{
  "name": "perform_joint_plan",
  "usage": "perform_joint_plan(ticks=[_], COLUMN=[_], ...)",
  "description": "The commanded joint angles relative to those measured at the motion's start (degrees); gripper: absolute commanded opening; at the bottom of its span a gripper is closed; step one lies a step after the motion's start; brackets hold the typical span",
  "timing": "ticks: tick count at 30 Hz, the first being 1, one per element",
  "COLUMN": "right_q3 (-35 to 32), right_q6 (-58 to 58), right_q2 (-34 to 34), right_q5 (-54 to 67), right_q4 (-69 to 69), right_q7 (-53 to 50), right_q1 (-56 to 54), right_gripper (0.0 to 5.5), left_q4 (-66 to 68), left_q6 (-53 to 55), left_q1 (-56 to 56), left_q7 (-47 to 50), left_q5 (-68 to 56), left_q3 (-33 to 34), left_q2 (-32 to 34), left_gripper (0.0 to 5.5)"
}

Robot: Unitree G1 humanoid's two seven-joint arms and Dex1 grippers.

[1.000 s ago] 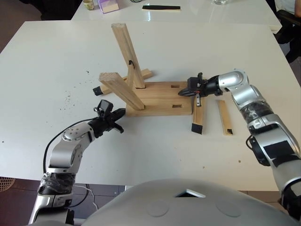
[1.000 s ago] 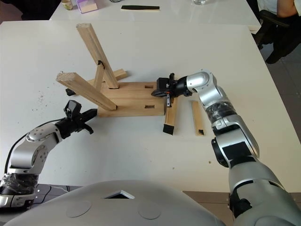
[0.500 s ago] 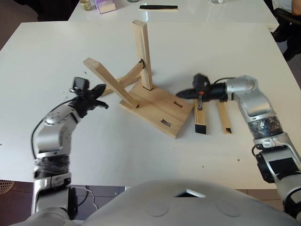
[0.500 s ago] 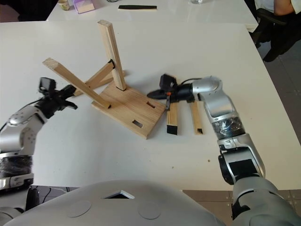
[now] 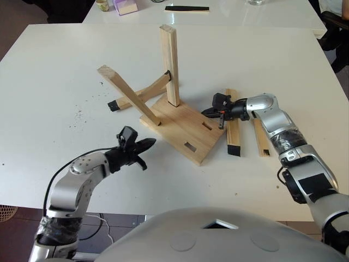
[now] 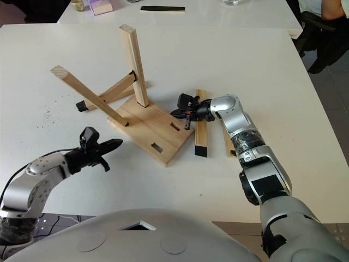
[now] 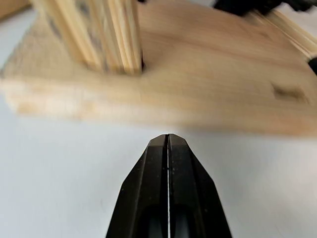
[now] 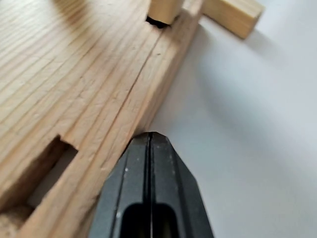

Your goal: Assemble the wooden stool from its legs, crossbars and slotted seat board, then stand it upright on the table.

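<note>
We note a pale, grained seat board mid-table, two square legs slotted in. Left gripper pressed together near the front edge; right gripper likewise, beside the board. Table glossy white.

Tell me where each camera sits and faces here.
Left eye, right eye views: on the head, looking forward and down over both arms at the table.
Left wrist view: on that wrist, facing the edge of the seat board past the shut left gripper.
Right wrist view: on that wrist, facing a slot in the board past the shut right gripper.
All views share the seat board.
</note>
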Motion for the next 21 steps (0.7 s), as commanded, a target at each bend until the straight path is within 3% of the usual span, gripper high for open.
perform_joint_plan(ticks=[1,7,21], right_q3=[0.86,1.21,-1.04], right_q6=[2.02,5.56,8.02], right_q2=[-1.92,-2.25,0.98], right_q5=[1.67,2.14,1.26], right_q4=[-6.86,-13.56,-12.46], right_q7=[4.69,4.79,-3.79], right_q1=[2.02,5.46,5.07], right_gripper=[0.03,0.03,0.03], left_q4=[4.73,10.04,24.43], left_q6=[-1.26,-4.27,-9.93], left_q1=[-6.2,-9.48,-21.85], left_q7=[2.33,2.61,1.3], left_q5=[2.35,4.38,7.19], left_q3=[-3.24,-4.87,-7.41], left_q2=[-3.48,-6.44,-14.95], left_gripper=[0.0,0.0,0.0])
